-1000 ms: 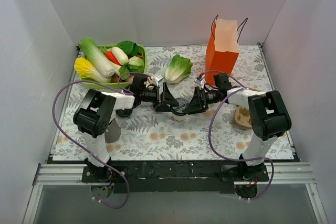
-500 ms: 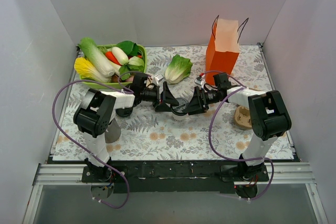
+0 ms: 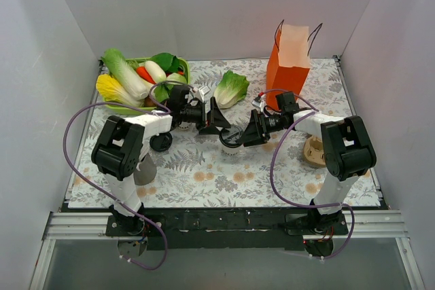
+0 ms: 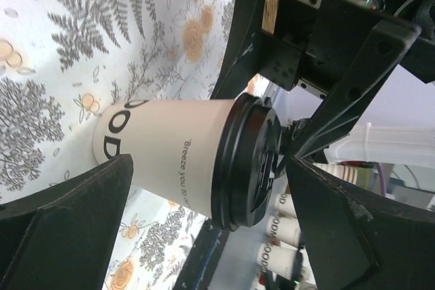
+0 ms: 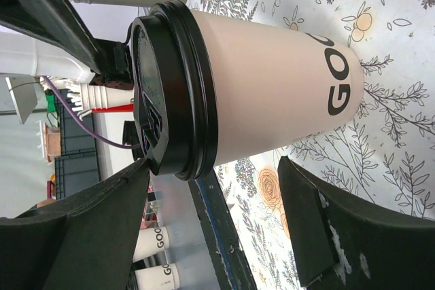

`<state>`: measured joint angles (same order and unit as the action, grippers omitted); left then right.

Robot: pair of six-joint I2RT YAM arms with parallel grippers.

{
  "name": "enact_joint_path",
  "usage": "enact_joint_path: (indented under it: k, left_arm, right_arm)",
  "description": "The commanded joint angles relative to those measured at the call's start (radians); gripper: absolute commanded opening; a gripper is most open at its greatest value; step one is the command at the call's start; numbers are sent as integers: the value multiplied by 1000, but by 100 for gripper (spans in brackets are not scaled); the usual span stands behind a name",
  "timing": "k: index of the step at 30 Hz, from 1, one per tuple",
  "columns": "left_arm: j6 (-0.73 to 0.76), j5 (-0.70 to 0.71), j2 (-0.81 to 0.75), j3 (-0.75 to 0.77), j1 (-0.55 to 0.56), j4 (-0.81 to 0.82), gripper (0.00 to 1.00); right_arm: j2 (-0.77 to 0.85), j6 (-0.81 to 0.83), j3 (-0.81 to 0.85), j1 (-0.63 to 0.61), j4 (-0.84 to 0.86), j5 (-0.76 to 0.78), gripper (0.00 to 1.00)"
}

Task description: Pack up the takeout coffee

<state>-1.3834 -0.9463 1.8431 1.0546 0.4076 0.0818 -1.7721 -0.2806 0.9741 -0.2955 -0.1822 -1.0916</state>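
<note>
Between two open grippers at mid-table, the coffee stands lidded but not yet packed.

Left gripper (image 3: 217,123) has its jaws spread wide and holds nothing, its tips just at 10 o'clock of the takeout coffee (image 3: 231,138). The right gripper (image 3: 249,131) sits at 3 o'clock of the cup, jaws also apart, and neither wrist view shows its fingers pressing the cup's wall. The cup is upright on the flowered table (image 3: 204,174) with its black lid seated all round. The orange paper bag (image 3: 287,76) stands upright, mouth open, at 1 o'clock of the cup and well apart from it. By my reading the cup is ready. Gripping it, carrying it to the bag and lowering it in all remain, so the packing itself has not begun.
</note>
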Motion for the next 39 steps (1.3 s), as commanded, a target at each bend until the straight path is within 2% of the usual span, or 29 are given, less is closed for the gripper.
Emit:
enact_joint_path:
  k: [1, 5, 9, 16, 20, 24, 29, 39]
  left_arm:
    - [135, 93, -76, 77, -3, -76, 97]
    - [152, 115, -30, 113, -3, -102, 96]
    - [118, 113, 17, 113, -3, -48, 94]
    - [110, 50, 38, 91, -1, -8, 92]
    - [78, 83, 51, 78, -1, -11, 91]
    - [67, 113, 58, 56, -1, -16, 90]
    - [40, 32, 31, 24, -1, 65, 90]
    - [47, 35, 24, 15, -7, 29, 90]
  right_arm:
    - [-20, 43, 18, 9, -10, 107, 82]
    - [-23, 44, 20, 7, -16, 108, 82]
    - [-23, 50, 25, 9, -25, 108, 82]
    - [-26, 50, 26, 7, -25, 107, 82]
    - [-30, 52, 26, 7, -26, 107, 82]
    - [-33, 49, 25, 9, -25, 108, 82]
    - [-32, 44, 23, 10, -23, 107, 82]
    - [-38, 43, 25, 9, -22, 107, 82]
